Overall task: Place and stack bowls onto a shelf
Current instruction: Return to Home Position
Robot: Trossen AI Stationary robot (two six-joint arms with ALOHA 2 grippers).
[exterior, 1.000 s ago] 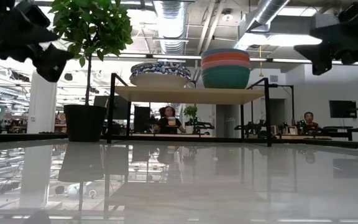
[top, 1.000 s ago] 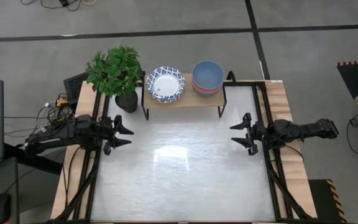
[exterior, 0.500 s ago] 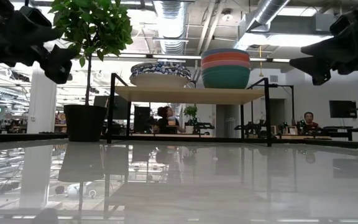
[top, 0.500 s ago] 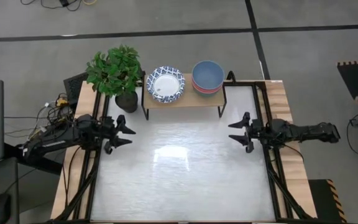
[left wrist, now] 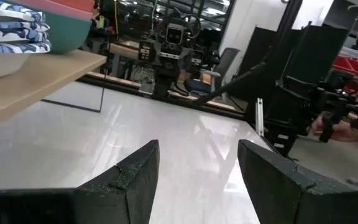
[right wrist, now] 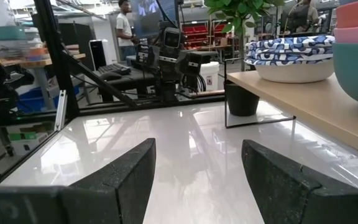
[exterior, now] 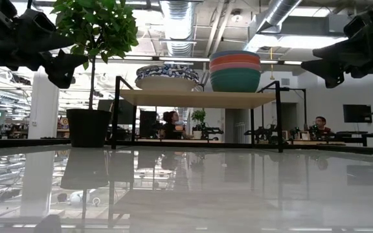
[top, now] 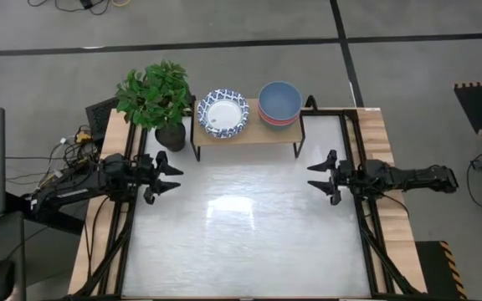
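Observation:
The light-wood shelf [top: 249,134] stands at the table's far edge on thin black legs. On its left part rest white bowls with blue patterned rims [top: 223,113], nested. On its right part sits a nested stack of plain bowls [top: 279,104], grey-blue inside; in the low view the stack [exterior: 235,71] shows red and pink above teal. My left gripper [top: 176,178] hovers open at the table's left edge, pointing level across the table. My right gripper [top: 312,176] hovers open at the right edge, facing it. Neither holds anything.
A leafy plant in a black pot [top: 171,134] stands just left of the shelf, near my left gripper. The glossy white tabletop [top: 241,234] stretches between the two arms. People sit in the room beyond the table [exterior: 173,123].
Both grippers have swung slightly toward the far edge, my right one settling a little lower and turning from slanted to nearly square across the table. Their jaws stand as wide as before. The bowls and the shelf have kept still.

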